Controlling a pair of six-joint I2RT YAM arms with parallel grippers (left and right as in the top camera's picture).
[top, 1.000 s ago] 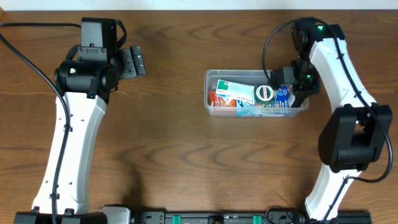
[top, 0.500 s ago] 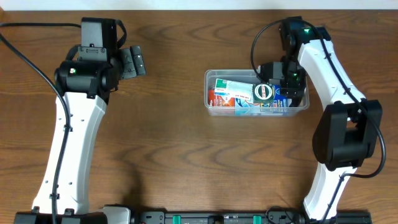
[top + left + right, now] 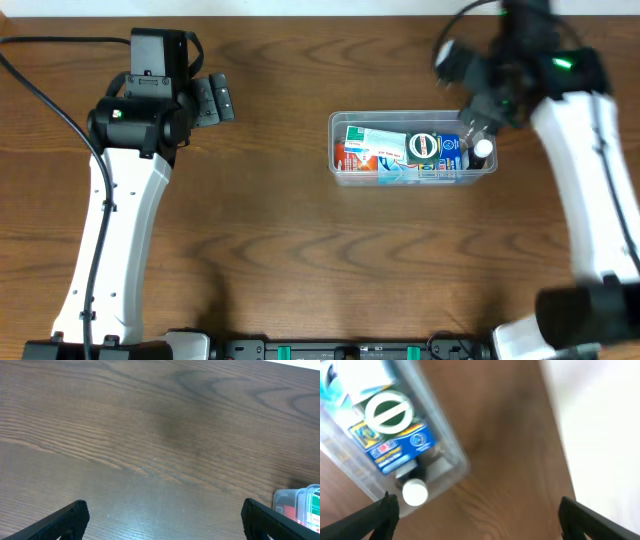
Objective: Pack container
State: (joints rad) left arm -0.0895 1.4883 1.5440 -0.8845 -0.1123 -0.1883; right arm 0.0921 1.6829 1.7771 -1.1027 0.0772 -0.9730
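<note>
Beneath R gripper, packed container, offset to one side, jaws wide.

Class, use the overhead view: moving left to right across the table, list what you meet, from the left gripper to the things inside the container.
left gripper → container (left wall) → green-and-white box → round green-and-white lid → blue carton → white cap. The right arm is omitted: it overlaps the container's right end.

A dark brown wooden table with wavy grain fills the view; a pale strip runs beyond its far edge
</note>
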